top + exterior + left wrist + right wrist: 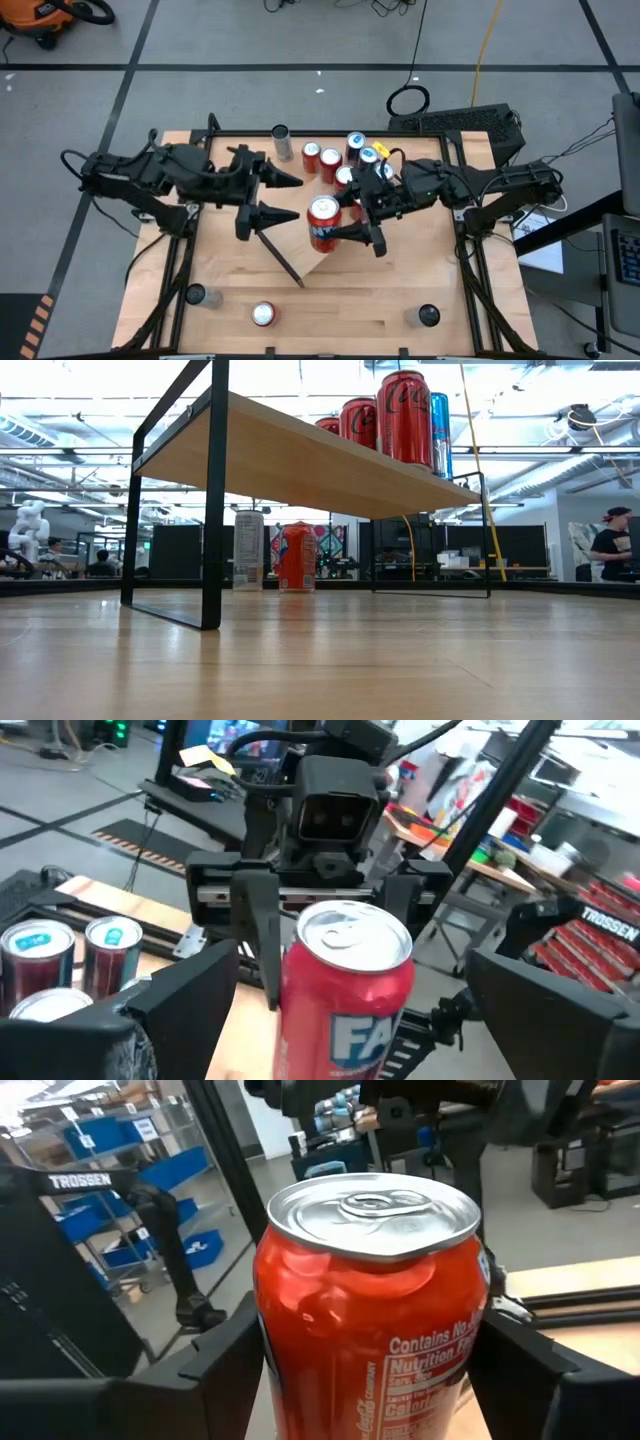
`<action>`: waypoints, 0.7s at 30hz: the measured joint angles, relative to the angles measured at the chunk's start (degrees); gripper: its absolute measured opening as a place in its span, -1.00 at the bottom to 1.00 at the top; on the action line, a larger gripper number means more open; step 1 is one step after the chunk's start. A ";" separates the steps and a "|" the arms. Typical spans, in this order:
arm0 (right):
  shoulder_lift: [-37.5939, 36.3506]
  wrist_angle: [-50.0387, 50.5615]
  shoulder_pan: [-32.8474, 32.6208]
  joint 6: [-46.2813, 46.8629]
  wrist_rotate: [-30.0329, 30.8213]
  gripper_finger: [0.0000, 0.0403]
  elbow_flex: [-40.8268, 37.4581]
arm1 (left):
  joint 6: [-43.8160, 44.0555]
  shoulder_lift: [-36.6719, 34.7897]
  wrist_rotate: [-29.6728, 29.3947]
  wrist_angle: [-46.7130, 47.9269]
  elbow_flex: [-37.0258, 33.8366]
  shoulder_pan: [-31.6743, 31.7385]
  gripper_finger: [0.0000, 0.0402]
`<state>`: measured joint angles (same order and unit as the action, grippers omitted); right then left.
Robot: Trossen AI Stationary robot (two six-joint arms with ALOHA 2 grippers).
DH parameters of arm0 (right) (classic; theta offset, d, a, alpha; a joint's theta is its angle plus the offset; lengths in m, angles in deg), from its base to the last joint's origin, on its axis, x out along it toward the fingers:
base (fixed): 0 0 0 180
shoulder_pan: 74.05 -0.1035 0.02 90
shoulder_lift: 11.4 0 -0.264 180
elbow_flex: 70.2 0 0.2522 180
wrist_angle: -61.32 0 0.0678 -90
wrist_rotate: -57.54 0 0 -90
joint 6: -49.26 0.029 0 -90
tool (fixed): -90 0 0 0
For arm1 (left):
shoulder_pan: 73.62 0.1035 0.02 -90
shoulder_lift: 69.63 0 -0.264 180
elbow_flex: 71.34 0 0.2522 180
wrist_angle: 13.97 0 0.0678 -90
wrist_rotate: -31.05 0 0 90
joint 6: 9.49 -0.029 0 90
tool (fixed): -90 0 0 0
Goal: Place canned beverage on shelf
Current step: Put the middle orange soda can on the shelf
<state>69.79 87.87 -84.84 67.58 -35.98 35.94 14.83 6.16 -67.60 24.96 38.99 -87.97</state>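
Above the shelf (300, 235), the right end effector (350, 236) clamps an upright red silver-topped can (323, 222)

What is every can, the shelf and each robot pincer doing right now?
Red can: upright, held over the shelf, top sealed.
Right pincer: closed around the red can.
Left pincer: open, holding nothing, beside the red can.
Shelf: standing on the table, carrying upright cans.
Cans on shelf: upright, in a group at one end.
Can on table: upright, near the front edge.

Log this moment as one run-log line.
right gripper: shut on red can, upright over shelf | left gripper: open, beside can
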 joint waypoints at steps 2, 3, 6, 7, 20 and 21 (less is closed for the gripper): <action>0.00 0.55 0.06 -0.30 0.01 0.33 0.00 | -1.24 0.08 3.49 -0.10 0.00 1.59 0.95; 0.12 0.51 0.24 -0.86 0.10 0.33 0.00 | -1.70 0.29 5.42 -0.33 0.02 2.50 0.95; 0.32 0.92 0.66 -1.43 0.27 0.33 0.01 | -2.23 0.99 11.38 -0.18 0.04 4.53 0.95; 0.36 1.04 0.75 -1.43 0.27 0.33 0.00 | -2.27 1.32 12.72 -0.18 0.04 5.08 0.95; 0.37 0.76 1.49 -0.97 0.23 0.33 0.00 | -7.29 5.61 16.24 -3.38 0.02 7.97 0.95; 0.37 0.80 1.49 -0.95 0.23 0.33 0.00 | -7.80 6.00 16.34 -4.12 0.02 7.77 0.95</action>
<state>70.16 88.66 -83.35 66.62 -35.75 35.94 7.03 12.16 -51.26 20.84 39.01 -80.20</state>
